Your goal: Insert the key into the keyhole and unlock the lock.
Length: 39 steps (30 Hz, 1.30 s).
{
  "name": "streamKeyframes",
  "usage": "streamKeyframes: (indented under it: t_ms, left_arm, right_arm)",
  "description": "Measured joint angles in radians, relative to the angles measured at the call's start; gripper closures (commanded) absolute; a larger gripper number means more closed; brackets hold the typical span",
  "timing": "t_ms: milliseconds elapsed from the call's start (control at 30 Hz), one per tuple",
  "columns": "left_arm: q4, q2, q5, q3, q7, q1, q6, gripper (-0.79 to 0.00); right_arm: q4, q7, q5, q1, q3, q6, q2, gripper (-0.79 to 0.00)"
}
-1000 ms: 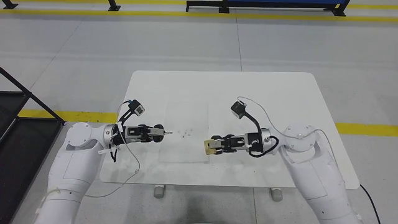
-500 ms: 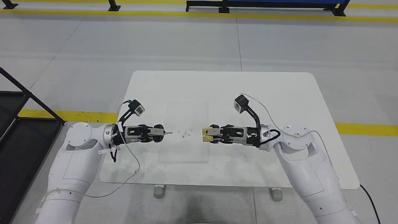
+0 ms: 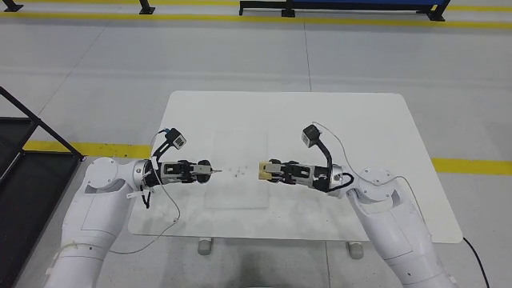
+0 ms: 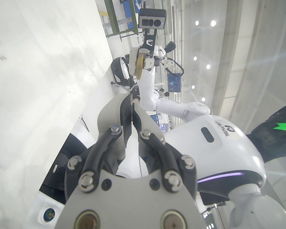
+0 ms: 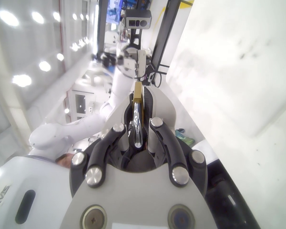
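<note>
Your left gripper [image 3: 206, 171] pinches the key [image 4: 132, 97], its blade level and aimed at the lock [image 3: 263, 171]. Your right gripper [image 3: 274, 173] clamps the lock's shackle, brass body facing the key. Both are held above the desk [image 3: 360, 128], apart.

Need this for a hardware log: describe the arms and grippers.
Left arm and right arm: white shells, black wrist sections, each with a cable and a black camera on a stalk. Left gripper and right gripper: pale grey fingers, black ribbed pads, black links, silver bolts.
</note>
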Motion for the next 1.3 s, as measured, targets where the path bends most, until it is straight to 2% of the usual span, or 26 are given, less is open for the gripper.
streamKeyframes:
  t_ms: [267, 433, 567, 800, 1033, 1300]
  left_arm:
    - [0.000, 0.000, 0.000, 0.000, 0.000, 0.000, 0.000, 0.000]
    - [-0.004, 0.000, 0.003, 0.002, 0.003, 0.001, 0.000, 0.000]
    - [-0.075, -0.002, 0.022, 0.034, 0.054, 0.021, 0.000, 0.000]
    - [-0.148, -0.006, 0.053, 0.090, 0.142, 0.027, 0.020, 0.000]
    - [-0.151, -0.012, 0.082, 0.152, 0.232, 0.005, 0.025, 0.000]
    - [-0.127, -0.019, 0.063, 0.209, 0.260, -0.039, 0.025, 0.000]
  right_arm:
    - [0.040, -0.094, 0.049, -0.005, -0.002, -0.047, -0.004, 0.000]
    - [0.062, -0.072, 0.086, 0.000, -0.009, -0.063, -0.005, 0.000]
    - [0.067, -0.061, 0.100, 0.001, -0.011, -0.068, -0.005, 0.000]
    - [0.067, -0.061, 0.099, 0.001, -0.010, -0.067, -0.005, 0.000]
    - [0.067, -0.061, 0.099, 0.001, -0.010, -0.067, -0.005, 0.000]
    - [0.067, -0.061, 0.099, 0.001, -0.010, -0.067, -0.005, 0.000]
